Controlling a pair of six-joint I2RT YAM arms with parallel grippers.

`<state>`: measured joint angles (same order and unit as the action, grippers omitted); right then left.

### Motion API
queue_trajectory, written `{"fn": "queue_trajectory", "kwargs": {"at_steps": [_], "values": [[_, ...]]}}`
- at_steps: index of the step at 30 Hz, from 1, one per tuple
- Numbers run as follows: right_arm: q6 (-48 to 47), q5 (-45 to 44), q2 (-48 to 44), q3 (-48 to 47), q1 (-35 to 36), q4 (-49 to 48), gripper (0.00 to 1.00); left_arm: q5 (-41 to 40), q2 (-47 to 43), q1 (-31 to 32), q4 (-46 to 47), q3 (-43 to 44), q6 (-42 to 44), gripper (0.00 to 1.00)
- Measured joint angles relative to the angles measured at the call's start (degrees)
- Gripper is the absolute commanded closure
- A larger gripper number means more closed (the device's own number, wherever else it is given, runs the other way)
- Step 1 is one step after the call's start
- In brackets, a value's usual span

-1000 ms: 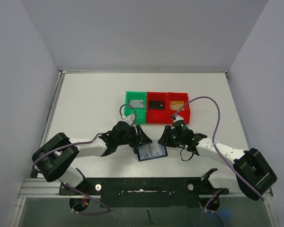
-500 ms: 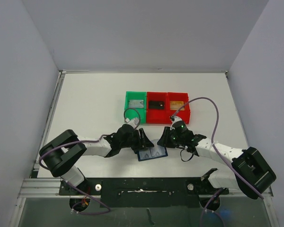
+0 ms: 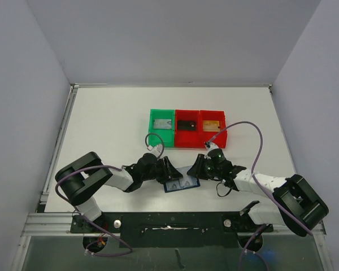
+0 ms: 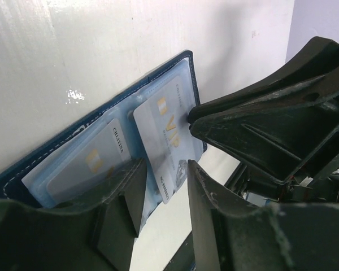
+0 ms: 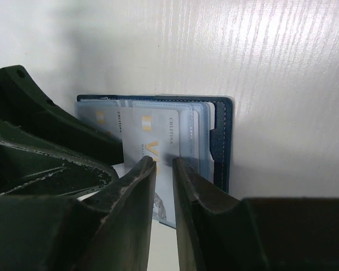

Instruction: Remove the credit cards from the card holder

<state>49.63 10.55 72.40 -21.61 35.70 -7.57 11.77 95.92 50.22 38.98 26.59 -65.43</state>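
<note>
Seen from above, the light is bright, even and diffuse. The white table point(image 3: 101, 113) is close to washed out, and only faint, soft-edged shadows lie under the arms.

In the left wrist view the fingers point(image 4: 214, 226) of the left gripper point(image 4: 165, 166) sit at the lens, near-black and blurred. The silver-grey card point(image 4: 164, 135) just past their tips is sharp, with legible print. Further out, left of the tips, a small speckled glare spot breaks the table's streaky sheen.

In the right wrist view the fingers point(image 5: 130, 203) of the right gripper point(image 5: 164, 164) are dark and soft. A finger's shadow crosses the card ahead of the tips. Beyond them the table shows bright streaks to the right and grey shade to the left.
</note>
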Motion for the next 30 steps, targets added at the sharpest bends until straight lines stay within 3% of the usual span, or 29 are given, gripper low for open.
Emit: {"fn": "queue_trajectory", "kwargs": {"at_steps": [8,16,30], "values": [[0.6,0.0,-0.4,0.8,0.0,-1.0,0.78,0.2,2.3,0.0,4.6,-0.9,-2.0,0.77],[0.4,0.3,-0.7,0.8,0.0,-0.8,0.77,0.2,3.8,0.1,5.8,-1.2,-3.0,1.00],[0.3,0.6,-1.6,1.2,0.0,-0.1,0.77,0.5,1.8,0.1,5.8,-3.1,-2.8,1.00]]}}
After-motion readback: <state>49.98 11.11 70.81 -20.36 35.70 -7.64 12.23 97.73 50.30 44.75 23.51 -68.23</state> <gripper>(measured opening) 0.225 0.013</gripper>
